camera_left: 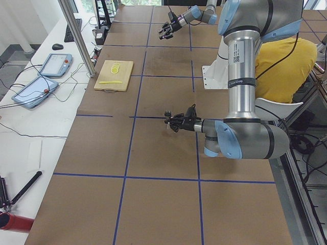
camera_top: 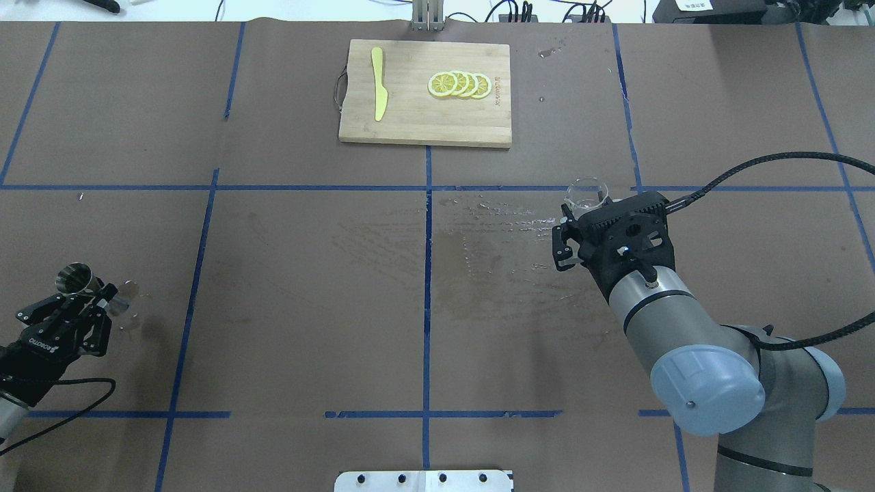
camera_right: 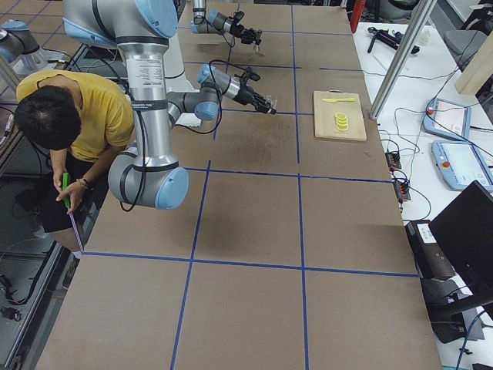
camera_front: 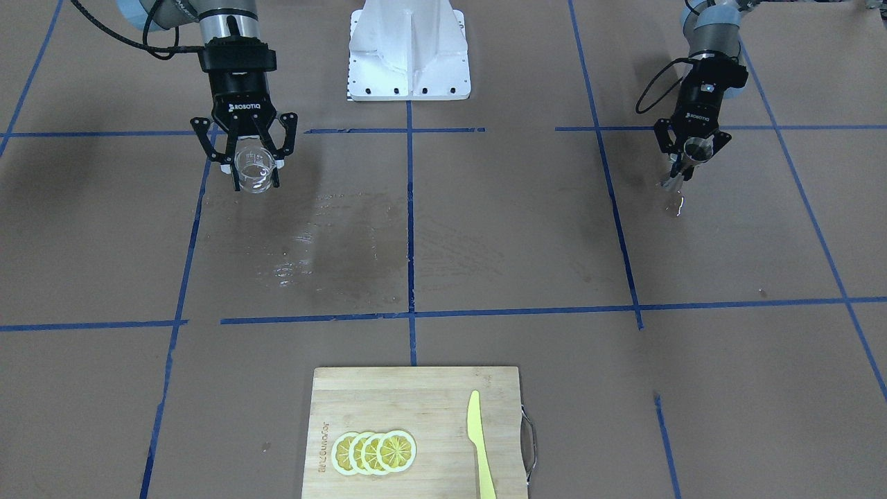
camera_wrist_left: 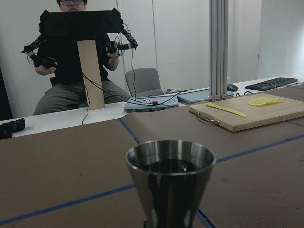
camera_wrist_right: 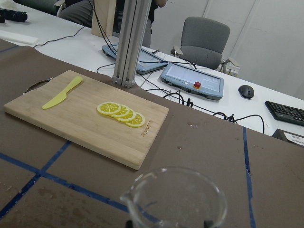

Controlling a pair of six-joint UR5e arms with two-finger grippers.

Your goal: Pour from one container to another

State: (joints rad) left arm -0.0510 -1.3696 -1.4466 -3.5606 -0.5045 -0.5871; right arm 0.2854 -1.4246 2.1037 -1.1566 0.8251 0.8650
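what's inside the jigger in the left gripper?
Left wrist view looks just over the rim of the jigger: a dark, glossy surface inside. Liquid or mere reflection, cannot tell. The near wall covers the cone's bottom.

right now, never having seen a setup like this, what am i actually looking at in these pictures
These are two robot arms at a brown table, filmed at the same moment by six cameras. One camera faces the robot, one looks over its shoulders, one stands at each table end, and one sits on each wrist. The right fingers grip a small clear glass cup. The left fingers grip a silvery metal jigger. At the table's far edge lies a wooden cutting board with lemon slices and a yellow knife.
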